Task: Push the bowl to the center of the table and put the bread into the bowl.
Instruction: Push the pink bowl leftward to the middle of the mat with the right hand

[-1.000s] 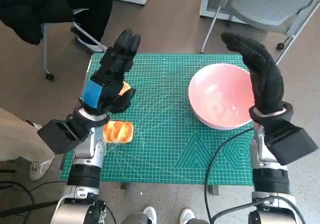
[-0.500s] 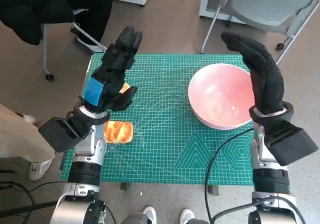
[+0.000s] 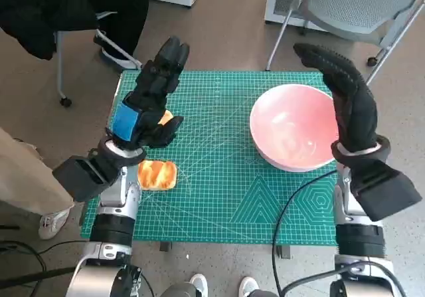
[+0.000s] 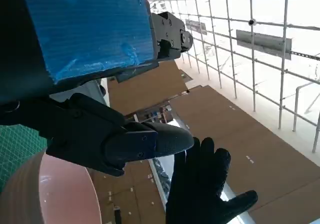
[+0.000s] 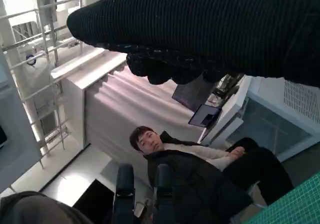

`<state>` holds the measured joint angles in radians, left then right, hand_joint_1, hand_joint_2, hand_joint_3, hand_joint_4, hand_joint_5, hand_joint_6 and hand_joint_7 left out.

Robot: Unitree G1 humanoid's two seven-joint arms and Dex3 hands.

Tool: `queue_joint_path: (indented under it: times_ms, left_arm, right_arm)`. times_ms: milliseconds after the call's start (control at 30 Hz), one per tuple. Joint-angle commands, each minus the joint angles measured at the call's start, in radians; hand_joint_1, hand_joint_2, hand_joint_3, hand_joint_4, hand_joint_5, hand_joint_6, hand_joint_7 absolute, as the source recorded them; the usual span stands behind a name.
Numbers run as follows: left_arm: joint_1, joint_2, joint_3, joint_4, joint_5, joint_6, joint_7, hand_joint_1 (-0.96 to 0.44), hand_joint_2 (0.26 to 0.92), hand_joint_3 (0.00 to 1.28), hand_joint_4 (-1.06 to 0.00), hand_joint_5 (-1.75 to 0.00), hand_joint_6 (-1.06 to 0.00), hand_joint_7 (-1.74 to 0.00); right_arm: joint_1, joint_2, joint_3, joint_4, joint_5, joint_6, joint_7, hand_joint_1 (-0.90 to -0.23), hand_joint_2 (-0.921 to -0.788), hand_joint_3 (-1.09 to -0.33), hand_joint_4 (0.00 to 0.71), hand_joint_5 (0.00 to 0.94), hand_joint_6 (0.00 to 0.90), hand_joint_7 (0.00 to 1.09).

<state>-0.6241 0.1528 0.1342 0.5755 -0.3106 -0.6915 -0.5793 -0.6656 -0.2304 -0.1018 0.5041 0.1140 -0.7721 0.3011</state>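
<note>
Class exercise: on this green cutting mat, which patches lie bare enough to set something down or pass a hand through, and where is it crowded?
The green grid cutting mat is bare down its middle, between the glazed orange bread roll at its left edge and the round pink bowl at far right, and along the near strip beneath the bowl. It is crowded at the left, where the blue-taped left hand hangs above bread, and on the right, where the gloved right hand stands beside the bowl.

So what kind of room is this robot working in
Probably an office or lab used as a test space: a small table with a green cutting mat, office chairs on a bare floor, a seated person watching, and laptops on a white counter behind.
</note>
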Motion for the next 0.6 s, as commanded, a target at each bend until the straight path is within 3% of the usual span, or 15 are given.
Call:
queue_joint_path:
  times_ms: [33, 333, 600]
  left_arm:
    - [-0.015, 0.006, -0.001, 0.003, 0.007, -0.011, -0.006, -0.72, 0.921, 0.48, -0.06, 0.0, -0.13, -0.05]
    - [-0.008, 0.006, -0.002, -0.004, 0.01, -0.008, -0.002, -0.73, 0.921, 0.48, -0.06, 0.0, -0.13, -0.06]
    - [-0.005, 0.008, 0.001, -0.003, 0.005, -0.006, -0.004, -0.73, 0.921, 0.47, -0.06, 0.0, -0.13, -0.06]
  right_arm:
    - [0.028, -0.012, -0.007, 0.004, -0.01, 0.004, -0.008, -0.694, -0.921, -0.77, 0.194, 0.001, 0.0, 0.49]
    - [0.014, -0.063, -0.056, 0.081, 0.0, -0.023, -0.017, -0.66, -0.921, -0.793, 0.186, 0.0, 0.005, 0.49]
    - [-0.028, -0.093, -0.123, 0.199, 0.044, -0.039, -0.029, -0.654, -0.921, -0.794, 0.187, 0.001, 0.047, 0.41]
